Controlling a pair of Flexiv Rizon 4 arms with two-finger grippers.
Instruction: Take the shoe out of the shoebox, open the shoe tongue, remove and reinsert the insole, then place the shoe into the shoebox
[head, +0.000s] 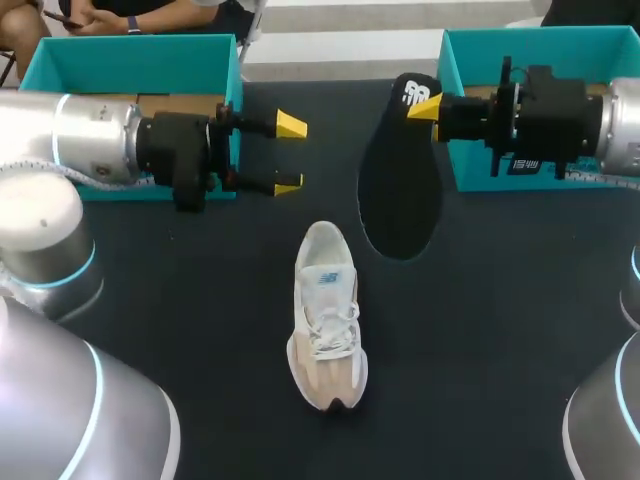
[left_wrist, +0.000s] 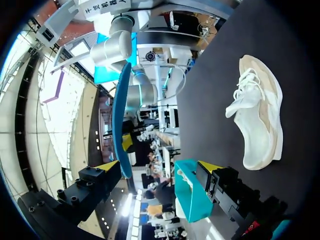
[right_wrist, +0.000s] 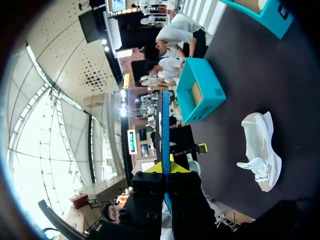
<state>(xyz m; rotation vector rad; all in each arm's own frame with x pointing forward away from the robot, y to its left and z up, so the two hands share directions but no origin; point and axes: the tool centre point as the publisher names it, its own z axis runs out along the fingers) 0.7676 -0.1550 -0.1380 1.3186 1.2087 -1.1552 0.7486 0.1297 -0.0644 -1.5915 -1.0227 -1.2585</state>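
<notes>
Pinching insole (head: 400, 190) by one end in right gripper (head: 425, 105) over far-right tabletop (head: 200, 330), left gripper (head: 290, 155) spread and empty near far-left edge, shoe (head: 327, 320) lying loose mid-tabletop: risks floppy insole twisting or slipping from thin pinch, unheld shoe skidding on reinsertion.
</notes>
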